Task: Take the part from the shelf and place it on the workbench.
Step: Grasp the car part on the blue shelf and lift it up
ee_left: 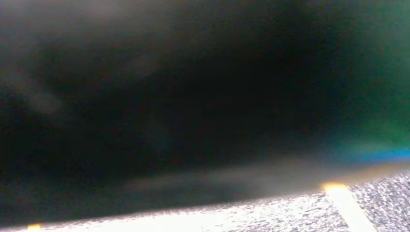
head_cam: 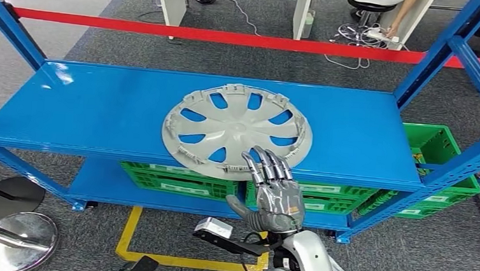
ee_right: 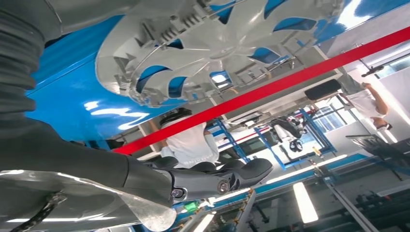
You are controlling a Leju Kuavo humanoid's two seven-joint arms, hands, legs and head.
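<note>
A grey plastic wheel cover (head_cam: 237, 132) lies flat, inner side up, on the top board of the blue shelf (head_cam: 98, 113). My right hand (head_cam: 275, 195) comes up from below with its fingers stretched out and apart, holding nothing. Its fingertips (head_cam: 264, 157) reach the cover's near rim; whether they touch it I cannot tell. The right wrist view shows the wheel cover (ee_right: 217, 43) close ahead, with the hand's thumb (ee_right: 217, 179) held away from it.
Green crates (head_cam: 177, 181) stand on the lower board, another green crate (head_cam: 440, 149) at the right. Blue uprights (head_cam: 460, 55) frame the shelf. A red barrier tape (head_cam: 231, 38) runs behind. A person (head_cam: 399, 13) is at the far back. Round metal stool bases (head_cam: 13, 234) stand at the lower left.
</note>
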